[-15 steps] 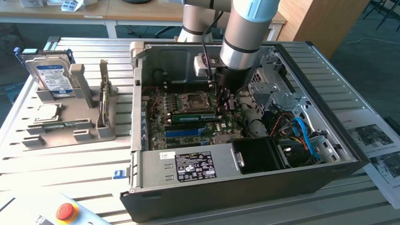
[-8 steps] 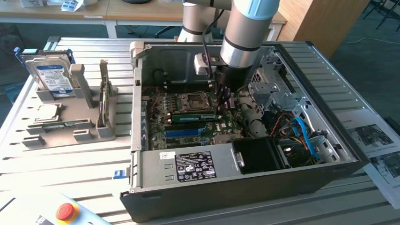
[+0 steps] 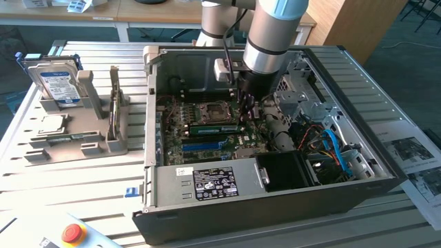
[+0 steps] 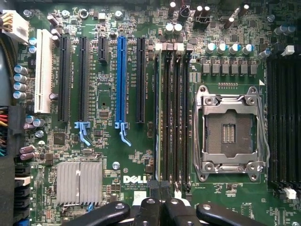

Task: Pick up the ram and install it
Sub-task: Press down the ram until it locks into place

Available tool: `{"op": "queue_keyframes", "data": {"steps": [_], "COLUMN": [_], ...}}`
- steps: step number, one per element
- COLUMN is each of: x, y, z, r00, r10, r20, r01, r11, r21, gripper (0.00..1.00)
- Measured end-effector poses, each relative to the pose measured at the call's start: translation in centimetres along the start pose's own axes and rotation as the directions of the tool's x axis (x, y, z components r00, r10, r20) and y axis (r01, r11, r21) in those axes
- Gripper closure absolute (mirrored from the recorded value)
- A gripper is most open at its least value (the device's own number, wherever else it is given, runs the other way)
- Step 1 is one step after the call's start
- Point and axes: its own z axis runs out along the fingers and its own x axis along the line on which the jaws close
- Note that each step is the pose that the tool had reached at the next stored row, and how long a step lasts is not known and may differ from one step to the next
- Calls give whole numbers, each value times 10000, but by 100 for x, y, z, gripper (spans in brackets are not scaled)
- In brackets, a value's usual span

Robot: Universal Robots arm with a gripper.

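The ram (image 3: 212, 128), a narrow green stick, stands on edge in a memory slot of the motherboard (image 3: 175, 132) inside the open computer case, just beside the CPU socket (image 3: 210, 110). In the wrist view the ram (image 4: 157, 117) shows edge-on as a thin line in the outermost of the black slots. My gripper (image 3: 247, 114) hangs straight down over one end of it, fingers shut together. The gripper's (image 4: 159, 185) tips sit right at that end of the stick. Whether they press on it I cannot tell.
A blue expansion slot (image 4: 121, 80) and black slots lie beside the ram, with the empty CPU socket (image 4: 229, 132) on the other side. The case wall (image 3: 148, 103), power supply (image 3: 206, 183) and drive cage (image 3: 303, 93) ring the board. A grey holder (image 3: 82, 129) with a hard drive (image 3: 59, 85) stands outside.
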Motion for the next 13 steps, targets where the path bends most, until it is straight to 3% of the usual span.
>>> {"op": "queue_keyframes", "data": {"steps": [13], "x": [-1], "y": [1], "z": [-35], "r00": [10000], "r10": [1], "r20": [1], "r01": [-1], "r11": [10000], "r21": [0], "gripper": [90]}}
